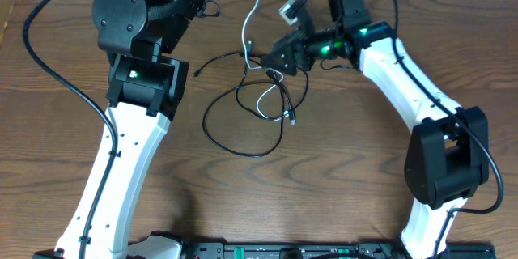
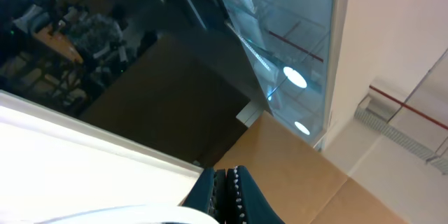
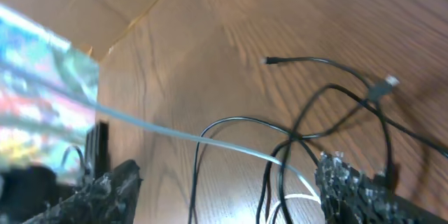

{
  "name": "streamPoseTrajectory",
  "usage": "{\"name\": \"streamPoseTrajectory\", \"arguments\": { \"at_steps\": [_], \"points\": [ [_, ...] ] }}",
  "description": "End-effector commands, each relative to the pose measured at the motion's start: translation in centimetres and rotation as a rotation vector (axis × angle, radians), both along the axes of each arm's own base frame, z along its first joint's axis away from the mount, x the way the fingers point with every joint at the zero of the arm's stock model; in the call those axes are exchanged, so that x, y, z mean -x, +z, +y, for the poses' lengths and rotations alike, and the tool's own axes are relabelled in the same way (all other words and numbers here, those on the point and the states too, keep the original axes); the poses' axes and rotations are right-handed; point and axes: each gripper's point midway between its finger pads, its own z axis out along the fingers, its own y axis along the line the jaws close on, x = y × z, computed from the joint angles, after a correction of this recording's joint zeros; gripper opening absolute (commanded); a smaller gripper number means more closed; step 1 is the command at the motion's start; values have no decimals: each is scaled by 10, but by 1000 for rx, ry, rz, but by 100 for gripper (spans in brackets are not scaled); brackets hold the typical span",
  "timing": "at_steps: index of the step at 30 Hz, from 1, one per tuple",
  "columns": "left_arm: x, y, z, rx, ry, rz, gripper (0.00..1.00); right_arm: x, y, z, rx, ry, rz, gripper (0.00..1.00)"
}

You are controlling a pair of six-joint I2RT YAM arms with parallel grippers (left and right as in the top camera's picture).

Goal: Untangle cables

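At the far left, we see the left gripper [image 2: 225, 190] with its fingers pressed together, though we cannot tell whether it pinches anything. In the middle of the table [image 1: 340, 186] the black cable [image 1: 235, 147] lies in loose loops, crossed with the white cable [image 1: 246, 28], which runs to the far edge. Just right of the tangle, the right gripper [image 3: 229, 169] gapes wide, both cords showing beyond its fingers.

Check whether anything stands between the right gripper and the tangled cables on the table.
Nothing visible does. The right gripper is open, facing the tangle. The white cable and loops of the black cable show directly in front of it, over the wooden table, with no other object between.
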Motion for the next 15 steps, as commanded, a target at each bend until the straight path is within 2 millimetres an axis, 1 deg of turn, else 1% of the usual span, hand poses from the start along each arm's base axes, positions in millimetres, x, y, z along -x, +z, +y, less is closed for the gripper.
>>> {"name": "streamPoseTrajectory", "arguments": {
  "at_steps": [1, 5, 7, 9, 11, 12, 13, 15],
  "points": [
    [13, 22, 12, 41, 32, -41, 7, 11, -1, 11, 1, 120, -160, 75],
    [15, 25, 17, 45, 44, -46, 7, 21, -7, 25, 20, 174, -210, 75],
    [13, 23, 18, 40, 49, -32, 8, 22, -14, 32, 51, 175, -229, 74],
    [12, 21, 20, 36, 51, -23, 8, 20, -26, 39, 92, 170, -243, 72],
    [12, 19, 19, 32, 49, -16, 8, 19, -36, 48, 108, 176, -256, 66],
    [12, 19, 19, 32, 49, -16, 8, 19, -40, 52, 105, 183, -260, 61],
    [11, 18, 19, 31, 49, -14, 8, 19, -45, 56, 101, 189, -267, 52],
    [10, 16, 19, 25, 53, -3, 8, 19, -48, 63, 95, 199, -279, 45]
  ]
}}
